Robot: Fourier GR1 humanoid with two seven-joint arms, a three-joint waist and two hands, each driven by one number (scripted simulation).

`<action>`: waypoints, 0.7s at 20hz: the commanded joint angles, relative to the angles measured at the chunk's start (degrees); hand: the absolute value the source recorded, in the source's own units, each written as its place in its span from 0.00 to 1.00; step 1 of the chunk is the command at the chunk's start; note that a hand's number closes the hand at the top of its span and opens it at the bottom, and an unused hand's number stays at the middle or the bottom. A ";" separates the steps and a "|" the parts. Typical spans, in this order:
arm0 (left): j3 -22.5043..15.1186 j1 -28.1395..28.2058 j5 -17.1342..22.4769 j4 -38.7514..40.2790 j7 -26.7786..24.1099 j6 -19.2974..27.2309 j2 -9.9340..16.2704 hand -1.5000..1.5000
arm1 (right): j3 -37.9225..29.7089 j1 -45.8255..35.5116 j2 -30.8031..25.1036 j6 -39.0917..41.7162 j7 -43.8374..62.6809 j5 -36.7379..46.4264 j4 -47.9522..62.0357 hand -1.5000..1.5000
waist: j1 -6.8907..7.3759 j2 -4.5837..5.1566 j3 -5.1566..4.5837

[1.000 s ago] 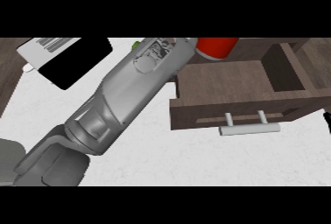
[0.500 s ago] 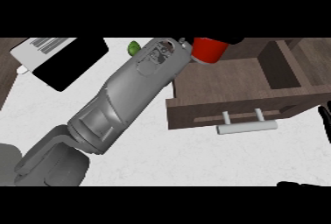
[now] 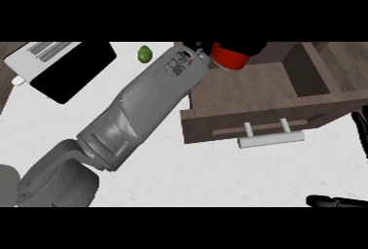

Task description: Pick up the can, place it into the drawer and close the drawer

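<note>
- You have the can [image 3: 231, 55] nearly where it was a second ago: it now hangs over the inner part of the open drawer [image 3: 273, 90], near the top edge of the head view.
- The can is red and only its lower part shows; the left hand [image 3: 201, 47] is wrapped about its upper end and mostly hidden at the picture's top.
- Judged from this, the carry is nearly done; lowering and letting go are not yet done, and the drawer stands pulled out with its handle [image 3: 271, 140] toward you.
- Your left forearm [image 3: 147, 104] runs in a long diagonal from the lower left up to the drawer's left corner, crossing the white tabletop [image 3: 165, 170].
- The right hand [image 3: 338, 202] shows only as dark fingers at the lower right edge, relaxed and holding nothing, well apart from the handle.
- A small green object [image 3: 145, 54] lies beside the forearm, untouched.
</note>
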 commanded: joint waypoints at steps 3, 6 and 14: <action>-1.85 2.03 1.68 1.66 -1.81 3.04 0.00 0.00 | 1.54 -1.21 0.39 -0.65 0.94 1.31 -0.10 0.00 | -0.85 0.38 -0.02; -1.15 -0.45 2.42 3.46 -1.18 4.28 0.00 0.00 | -0.67 -1.49 -1.48 0.72 0.62 -1.04 -0.06 0.00 | -1.45 0.55 0.02; -2.37 0.70 5.30 2.06 -1.93 6.44 0.00 0.00 | -0.46 -2.77 -1.62 0.27 1.61 -1.15 -0.68 0.00 | -1.49 0.44 0.01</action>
